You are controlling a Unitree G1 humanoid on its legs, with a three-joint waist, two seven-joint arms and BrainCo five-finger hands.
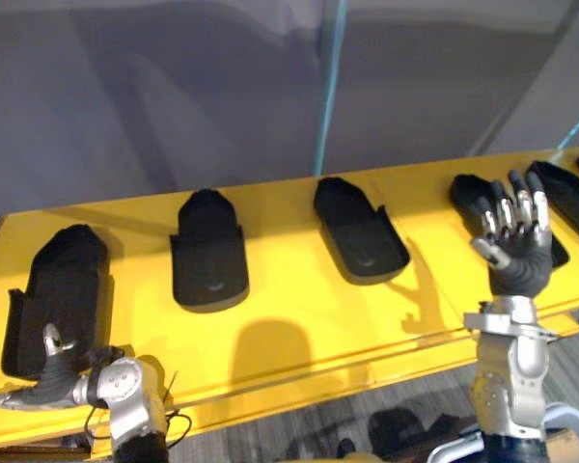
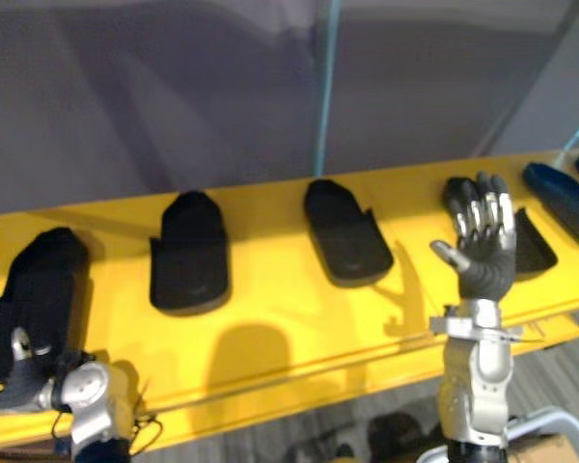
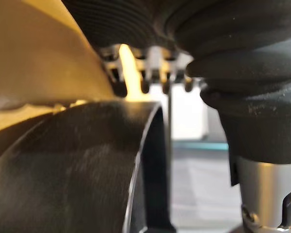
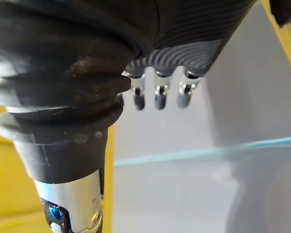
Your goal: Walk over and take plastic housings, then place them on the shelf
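Nothing legible to report: no lettering, label, number or sign (neither on the black plastic housings (image 1: 209,253) nor on the yellow shelf (image 1: 299,323) under them).

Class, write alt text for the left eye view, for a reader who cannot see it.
Black plastic housings lie in a row on a yellow shelf. The robot's right hand, fingers straight, is raised in front of one housing on the right; its left hand sits by the leftmost housing.
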